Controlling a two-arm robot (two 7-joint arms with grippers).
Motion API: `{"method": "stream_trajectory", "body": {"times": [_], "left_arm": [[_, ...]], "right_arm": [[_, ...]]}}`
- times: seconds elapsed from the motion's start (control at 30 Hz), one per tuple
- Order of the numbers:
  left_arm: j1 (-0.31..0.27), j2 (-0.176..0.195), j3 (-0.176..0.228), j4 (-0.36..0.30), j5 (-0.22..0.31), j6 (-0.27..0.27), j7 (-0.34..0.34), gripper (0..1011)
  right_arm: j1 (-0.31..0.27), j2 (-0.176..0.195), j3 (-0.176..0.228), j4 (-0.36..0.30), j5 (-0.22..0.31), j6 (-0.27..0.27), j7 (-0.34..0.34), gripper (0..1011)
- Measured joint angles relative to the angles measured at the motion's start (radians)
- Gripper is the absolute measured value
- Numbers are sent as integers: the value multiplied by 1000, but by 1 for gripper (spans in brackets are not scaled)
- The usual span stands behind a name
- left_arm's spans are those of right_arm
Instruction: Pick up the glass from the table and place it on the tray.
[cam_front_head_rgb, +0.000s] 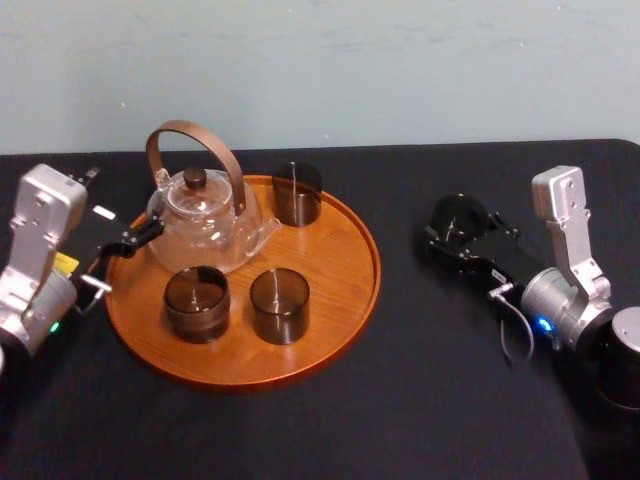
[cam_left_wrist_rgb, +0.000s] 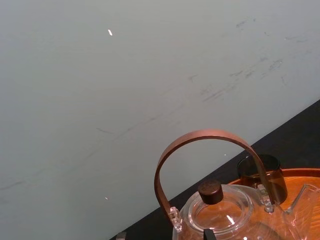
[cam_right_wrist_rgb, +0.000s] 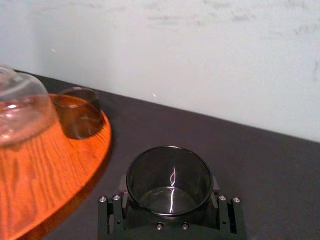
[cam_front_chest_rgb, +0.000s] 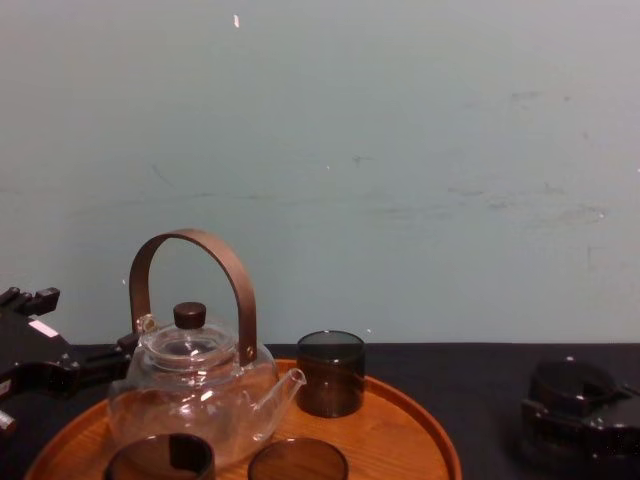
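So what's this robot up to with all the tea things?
The right gripper grips a dark glass down at the black table, right of the wooden tray it is meant for. The tray already carries a glass teapot and three other glasses. The left gripper sits by the teapot.

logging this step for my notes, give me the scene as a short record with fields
tray: round orange-brown wooden tray, holds a clear glass teapot and three dark tumblers
target: smoky dark glass tumbler, right of the tray, over the flat matte black table
right gripper: shut on that tumbler
left gripper: beside the teapot, at the tray's left edge
placed: not yet
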Motion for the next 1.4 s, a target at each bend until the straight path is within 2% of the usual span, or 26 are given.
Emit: {"method": "stream_trajectory", "body": {"times": [0.33,0.7,1.03,1.4], "left_arm": [[0,0,0,0,0,0,0,1001],[0,0,0,0,0,0,0,1002],[0,0,0,0,0,0,0,1001],[0,0,0,0,0,0,0,1001]], "right_arm": [[-37,18,-26,-107,8,-2,24,905],[-40,19,-75,-163,4,10,39,905],[-13,1,-118,-147,-4,8,47,905],[27,-19,-153,-92,-7,2,59,905]]}}
